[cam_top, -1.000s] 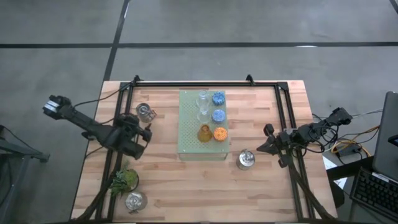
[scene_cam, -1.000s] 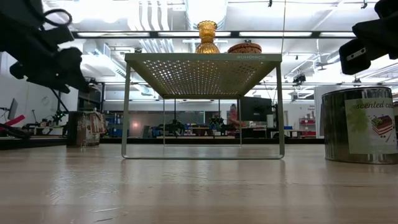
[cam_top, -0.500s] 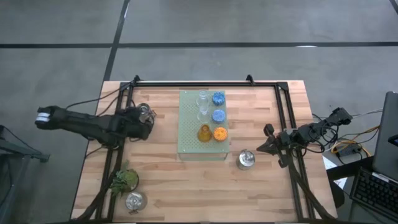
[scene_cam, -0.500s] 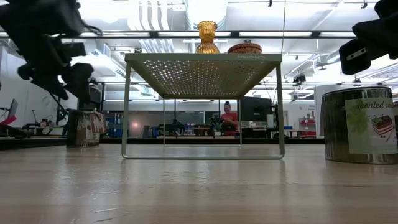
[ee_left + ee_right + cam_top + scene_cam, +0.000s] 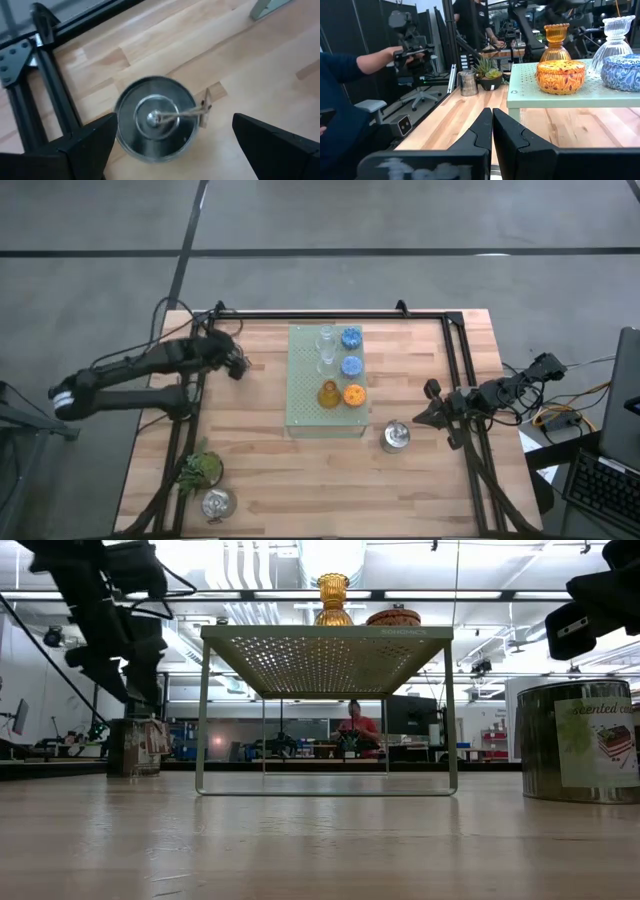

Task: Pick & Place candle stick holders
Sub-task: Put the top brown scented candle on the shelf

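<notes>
A shiny silver candle stick holder [image 5: 155,120] stands on the table near its far left corner, with a small wooden tag on its top. My left gripper [image 5: 172,120] hovers open above this holder [image 5: 135,747], pointing steeply down, one finger to each side and clear of it. In the high view the gripper [image 5: 230,362] covers it. On the pale green board [image 5: 305,405] stand two clear glass, two blue [image 5: 351,338], one amber [image 5: 329,393] and one orange holder [image 5: 354,394]. Another silver holder [image 5: 396,437] stands at the board's near right corner, and one more [image 5: 217,503] at the near left. My right gripper [image 5: 491,125] waits shut at the table's right [image 5: 425,408].
A potted green succulent stands beside the near-left silver holder. Black frame rails [image 5: 320,313] run along the far edge and down both sides of the table. The board stands on thin legs [image 5: 203,740]. People sit in the room beyond.
My left gripper has swung from the left middle of the table toward the far edge. It has turned as it went and now hangs over the far-left silver holder, still open. No holder has moved.
</notes>
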